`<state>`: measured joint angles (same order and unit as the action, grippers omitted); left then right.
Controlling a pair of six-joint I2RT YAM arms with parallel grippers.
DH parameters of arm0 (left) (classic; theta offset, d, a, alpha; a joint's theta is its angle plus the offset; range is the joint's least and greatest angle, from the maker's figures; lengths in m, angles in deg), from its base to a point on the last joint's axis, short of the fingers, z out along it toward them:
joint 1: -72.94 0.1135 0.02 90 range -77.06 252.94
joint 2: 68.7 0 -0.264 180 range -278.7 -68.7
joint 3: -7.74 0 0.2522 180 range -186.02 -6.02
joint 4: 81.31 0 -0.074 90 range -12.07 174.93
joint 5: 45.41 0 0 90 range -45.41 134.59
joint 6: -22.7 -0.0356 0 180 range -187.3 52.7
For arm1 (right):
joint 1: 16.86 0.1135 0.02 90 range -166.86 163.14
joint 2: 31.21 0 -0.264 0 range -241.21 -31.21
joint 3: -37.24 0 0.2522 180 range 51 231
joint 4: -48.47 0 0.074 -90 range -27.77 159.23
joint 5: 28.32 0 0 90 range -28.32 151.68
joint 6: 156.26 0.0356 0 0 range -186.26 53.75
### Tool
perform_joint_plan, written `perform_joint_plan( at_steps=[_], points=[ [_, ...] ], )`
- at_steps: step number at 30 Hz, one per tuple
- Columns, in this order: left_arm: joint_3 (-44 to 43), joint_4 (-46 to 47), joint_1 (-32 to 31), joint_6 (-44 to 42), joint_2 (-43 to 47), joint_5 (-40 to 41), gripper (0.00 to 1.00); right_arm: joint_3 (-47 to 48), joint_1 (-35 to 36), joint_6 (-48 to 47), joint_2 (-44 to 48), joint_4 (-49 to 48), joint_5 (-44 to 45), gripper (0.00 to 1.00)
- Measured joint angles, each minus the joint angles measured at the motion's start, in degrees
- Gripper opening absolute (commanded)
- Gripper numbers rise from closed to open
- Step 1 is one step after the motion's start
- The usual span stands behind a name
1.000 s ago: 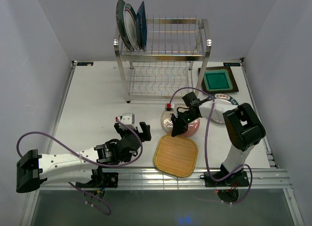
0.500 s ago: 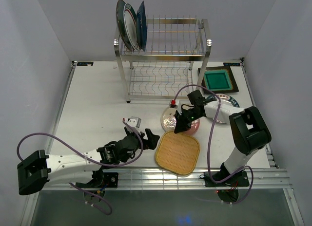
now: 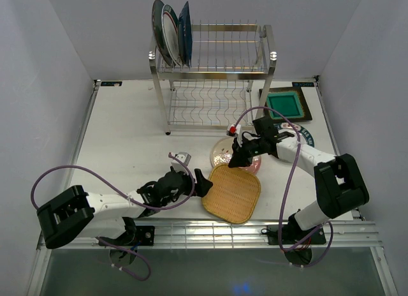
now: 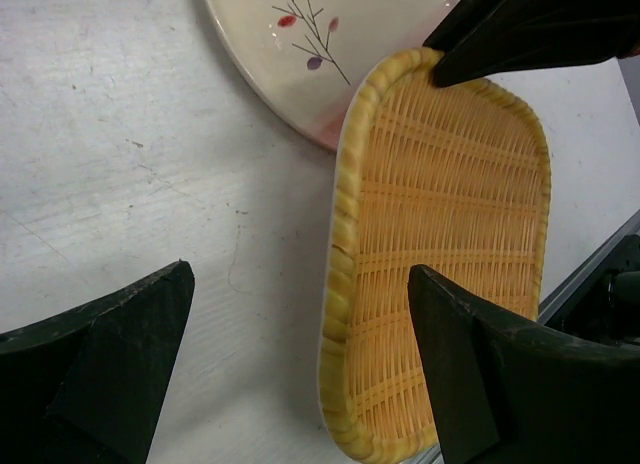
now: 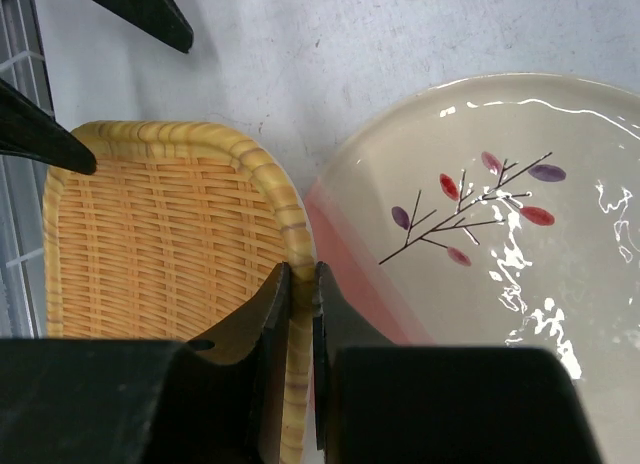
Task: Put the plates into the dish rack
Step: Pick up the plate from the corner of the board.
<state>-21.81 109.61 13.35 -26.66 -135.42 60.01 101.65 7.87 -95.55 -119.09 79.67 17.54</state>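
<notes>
Orange woven rounded-square plate (image 3: 232, 194), rim pinched in right tool (image 3: 236, 161).
Left tool (image 3: 194, 181) spread, just beside plate's left edge; braided border.

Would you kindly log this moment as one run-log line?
right end effector: shut on orange woven plate rim | left end effector: open, at its left edge | dish rack: three plates upright
</notes>
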Motion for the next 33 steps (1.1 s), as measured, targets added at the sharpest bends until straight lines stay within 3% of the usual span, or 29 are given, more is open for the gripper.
perform_joint_plan(
  at_steps=[7, 12, 24, 29, 33],
  points=[
    [0.3, 4.6, 2.0, 0.3, -4.4, -6.3, 0.93, -1.8, -0.4, 0.2, 2.9, -1.7, -1.3, 0.08],
    [0.3, 7.8, 2.6, 0.4, -5.9, -10.2, 0.71, -1.8, -0.5, 0.1, 3.1, -2.1, -2.2, 0.08],
    [0.3, 13.7, 4.5, 0.9, -9.6, -18.3, 0.53, -3.7, -0.8, -1.1, 5.2, -2.6, -4.2, 0.08],
    [0.5, 15.2, 5.1, 1.4, -9.8, -20.4, 0.36, -3.7, -0.9, -1.2, 5.2, -2.6, -4.5, 0.08],
    [0.5, 16.1, 5.5, 1.6, -9.8, -21.6, 0.29, -3.7, -1.0, -1.3, 5.2, -2.6, -4.6, 0.08]
  ],
)
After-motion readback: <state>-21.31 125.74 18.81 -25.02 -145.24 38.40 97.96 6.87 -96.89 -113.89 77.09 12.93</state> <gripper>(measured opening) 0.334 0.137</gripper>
